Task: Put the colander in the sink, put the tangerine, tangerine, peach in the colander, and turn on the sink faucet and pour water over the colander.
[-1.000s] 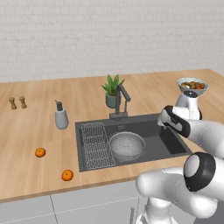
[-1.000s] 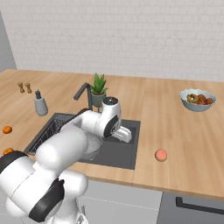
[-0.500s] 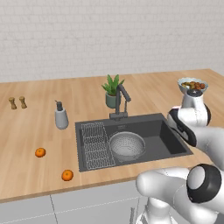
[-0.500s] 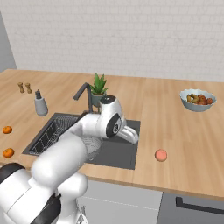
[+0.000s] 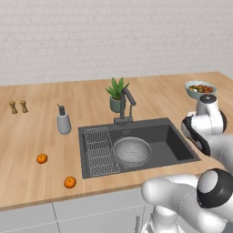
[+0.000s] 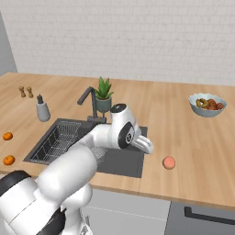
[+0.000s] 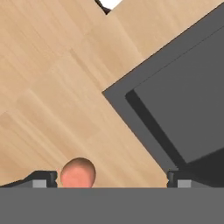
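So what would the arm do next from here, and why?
Probably slide the open gripper over the peach and lower onto it. The colander already sits in the sink, and the peach lies on the counter beside it, just inside one fingertip in the hand view.

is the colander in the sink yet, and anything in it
In the sink, sitting upright beside the wire rack. The colander looks empty in the left base view.

No readable text, label, brand, number or sign appears on anything here.
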